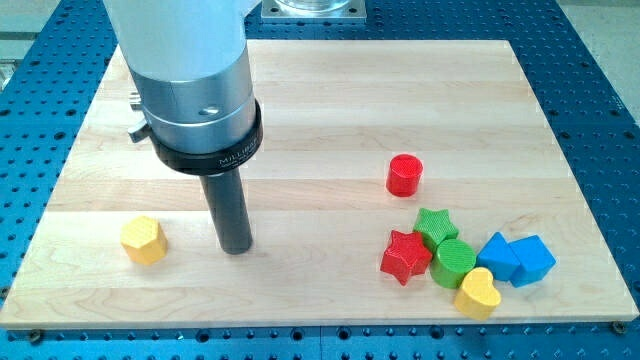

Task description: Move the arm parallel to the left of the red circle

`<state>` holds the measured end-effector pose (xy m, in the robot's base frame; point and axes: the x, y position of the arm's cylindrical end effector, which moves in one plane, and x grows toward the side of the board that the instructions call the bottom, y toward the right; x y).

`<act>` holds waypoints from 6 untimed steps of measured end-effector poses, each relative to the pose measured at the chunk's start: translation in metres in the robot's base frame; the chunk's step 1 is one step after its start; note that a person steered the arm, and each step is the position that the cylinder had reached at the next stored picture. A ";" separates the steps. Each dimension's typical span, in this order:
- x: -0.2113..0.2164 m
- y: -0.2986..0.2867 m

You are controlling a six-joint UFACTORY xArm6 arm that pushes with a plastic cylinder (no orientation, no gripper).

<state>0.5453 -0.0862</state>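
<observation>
The red circle (404, 175), a short red cylinder, stands on the wooden board (320, 110) right of centre. My rod comes down from the large grey arm body at the view's upper left. My tip (236, 249) touches the board far to the left of the red circle and a little lower in the view. A yellow hexagon block (144, 240) lies just left of my tip, apart from it.
A cluster of blocks sits at the lower right: a red star (405, 256), a green star (436, 226), a green cylinder (455, 262), a yellow heart (478, 293), and two blue blocks (498, 254) (531, 260). A blue perforated table surrounds the board.
</observation>
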 end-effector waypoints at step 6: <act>-0.080 0.065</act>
